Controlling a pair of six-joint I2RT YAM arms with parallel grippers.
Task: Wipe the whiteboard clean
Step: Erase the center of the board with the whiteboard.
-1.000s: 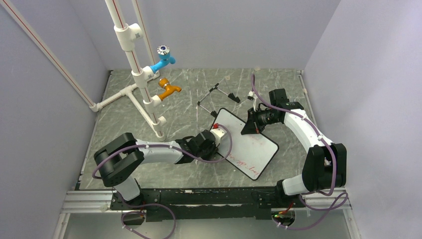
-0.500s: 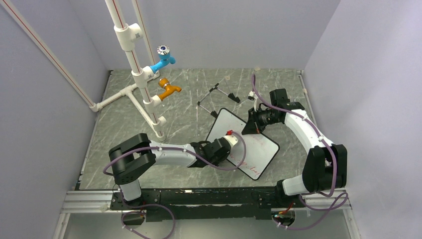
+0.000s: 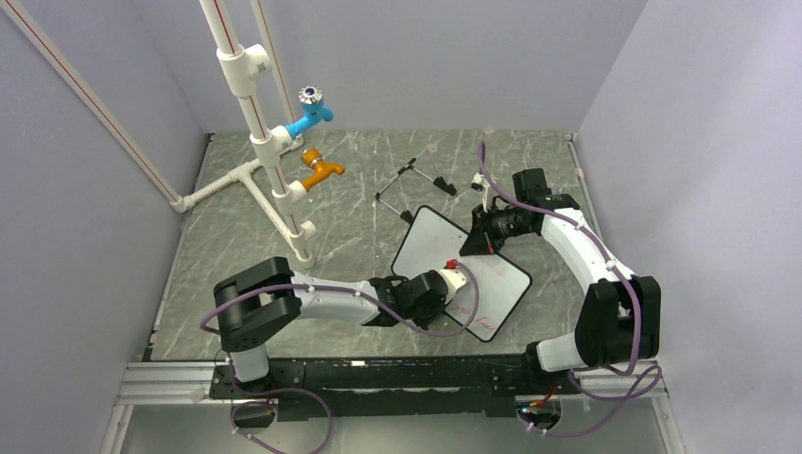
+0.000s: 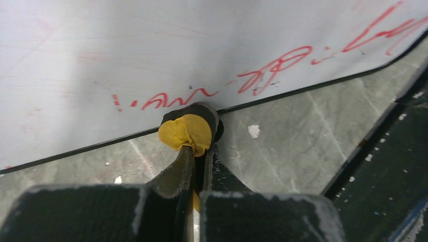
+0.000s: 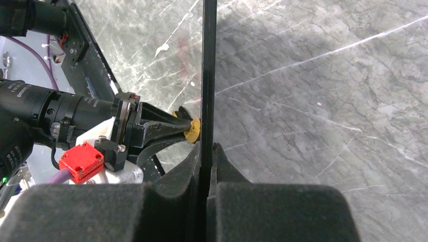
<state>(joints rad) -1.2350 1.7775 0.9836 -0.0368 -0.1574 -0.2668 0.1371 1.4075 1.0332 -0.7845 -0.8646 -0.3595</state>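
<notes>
The whiteboard (image 3: pixel 426 244) is propped at a tilt in the middle of the table. Red handwriting (image 4: pixel 262 73) runs along its near edge. My right gripper (image 3: pixel 472 242) is shut on the board's far edge. In the right wrist view the board (image 5: pixel 208 60) shows edge-on between the shut fingers (image 5: pixel 207 148). My left gripper (image 3: pixel 465 287) is shut on the small yellow-black eraser (image 4: pixel 188 132). The eraser presses on the board's black frame just below the red writing. It also shows in the right wrist view (image 5: pixel 192 130), touching the board's face.
A white pipe stand (image 3: pixel 260 142) with a blue tap (image 3: pixel 310 112) and an orange tap (image 3: pixel 322 170) stands at the back left. Black wire easel feet (image 3: pixel 413 184) lie behind the board. Grey walls close in on the left, back and right.
My left gripper has swept right and nearer along the board with the eraser. The board has stayed in place. The right gripper has kept its hold.
</notes>
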